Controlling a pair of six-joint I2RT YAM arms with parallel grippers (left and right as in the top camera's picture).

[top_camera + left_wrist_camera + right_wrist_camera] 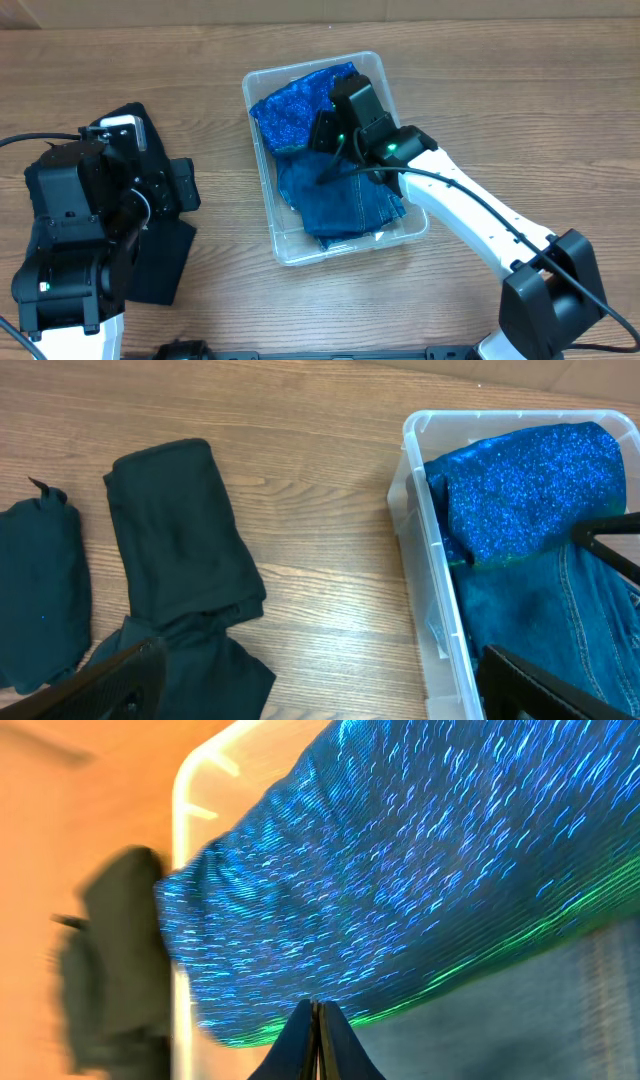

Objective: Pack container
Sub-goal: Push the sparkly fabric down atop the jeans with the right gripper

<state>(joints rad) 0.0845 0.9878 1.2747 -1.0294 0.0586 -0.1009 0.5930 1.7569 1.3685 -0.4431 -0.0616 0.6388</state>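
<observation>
Clear plastic container (262,170) sits mid-frame on my desk (500,80), holding sparkly blue cloth (295,115) above denim (335,205). I see right gripper (316,1020) jaws clenched, left gripper (320,680) jaws released.

Container (258,130) stands mid-table (500,90). Inside it, sequin cloth (295,110) lies at the far end and jeans (340,205) at the near end, their edges meeting. Right gripper (318,1015) reaches in from the near right, over that junction. Three folded garments (180,530) (40,590) lie close together on the table, left of the container.
</observation>
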